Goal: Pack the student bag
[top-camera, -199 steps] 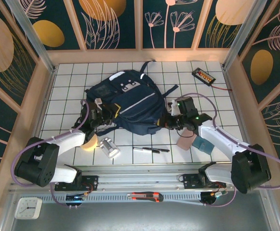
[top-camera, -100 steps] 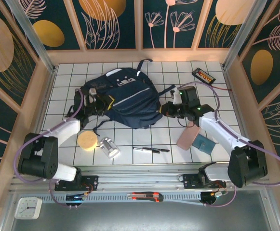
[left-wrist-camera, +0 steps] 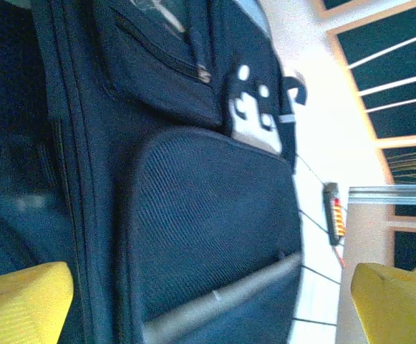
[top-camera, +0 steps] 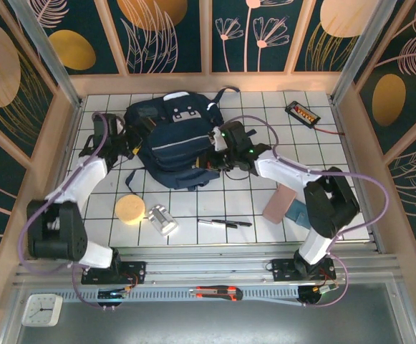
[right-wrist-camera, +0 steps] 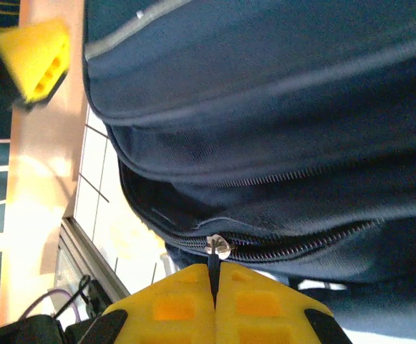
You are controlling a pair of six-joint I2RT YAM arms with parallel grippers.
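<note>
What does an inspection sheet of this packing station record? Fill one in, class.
Surface: white gridded tabletop.
Job's things: large dark navy fabric backpack, lying far centre.
Clutter: round yellow disc, silvery cylinder, black pen, pink flat block, teal block; black box with red wire far right.
Grippers: left gripper open, facing backpack; right gripper shut on backpack's metal zip pull.
Cables: purple cables looping along both arms.
Surroundings: dark floral wall panels; white clock, red-black utility knife on front ledge.

white tiled table (top-camera: 265,107), student bag (top-camera: 175,140) on it; yellow disc (top-camera: 129,209), silver can (top-camera: 163,219), pen (top-camera: 224,223), pink block (top-camera: 278,204) all just front of the bag
</note>
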